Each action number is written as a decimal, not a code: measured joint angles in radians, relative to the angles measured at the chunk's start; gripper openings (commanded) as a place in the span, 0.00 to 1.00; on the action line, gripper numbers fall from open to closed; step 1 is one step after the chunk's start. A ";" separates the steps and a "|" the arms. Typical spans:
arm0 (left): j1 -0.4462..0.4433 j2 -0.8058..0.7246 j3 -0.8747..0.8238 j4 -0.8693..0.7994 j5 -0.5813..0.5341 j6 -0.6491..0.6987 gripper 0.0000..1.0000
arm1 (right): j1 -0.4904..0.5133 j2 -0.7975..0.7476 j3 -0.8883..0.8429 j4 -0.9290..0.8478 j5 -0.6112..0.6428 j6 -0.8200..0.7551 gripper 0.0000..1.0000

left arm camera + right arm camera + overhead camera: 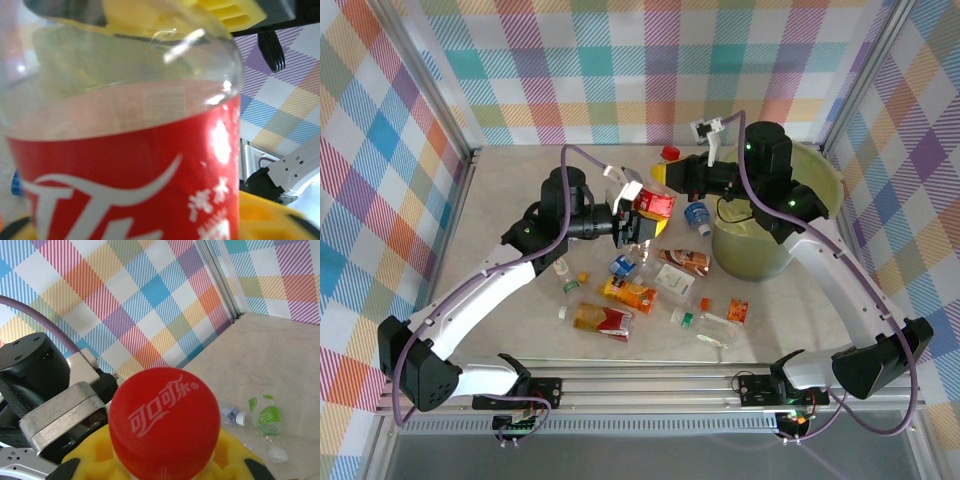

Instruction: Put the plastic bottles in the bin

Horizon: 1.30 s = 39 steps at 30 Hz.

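Mid-air handover: my right pincer (662, 173) is clenched on the neck of a clear plastic bottle with a red label (654, 204), just under its red cap (165, 420), while my left pincer (628, 228) brackets the base; whether that one grips or merely cradles I cannot tell. The pass likely serves reach: the round grey-green bin (752, 258) stands beside my right arm (845, 285). The overhead view places the other bottles (628, 293) on the pale surface (510, 190); the right wrist view adds the cap's white lettering, the left wrist view the label's script.
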 measured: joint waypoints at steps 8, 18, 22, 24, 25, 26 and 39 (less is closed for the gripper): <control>-0.007 -0.109 -0.035 -0.044 -0.135 0.021 1.00 | 0.003 -0.009 0.060 -0.077 0.142 -0.047 0.00; -0.007 -0.353 -0.165 -0.051 -0.489 -0.050 1.00 | 0.001 -0.075 0.225 -0.190 0.611 -0.241 0.02; -0.007 -0.399 -0.198 -0.058 -0.616 -0.085 1.00 | -0.014 -0.080 0.250 -0.192 0.827 -0.333 0.05; -0.007 -0.404 -0.202 -0.061 -0.659 -0.096 1.00 | -0.025 -0.074 0.250 -0.195 0.917 -0.373 0.06; -0.007 -0.405 -0.203 -0.062 -0.679 -0.103 1.00 | -0.033 -0.069 0.250 -0.196 0.959 -0.393 0.06; -0.007 -0.404 -0.204 -0.063 -0.696 -0.109 1.00 | -0.043 -0.063 0.250 -0.198 0.992 -0.411 0.06; -0.007 -0.399 -0.214 -0.096 -0.917 -0.200 1.00 | -0.127 -0.049 0.032 -0.213 1.099 -0.386 0.16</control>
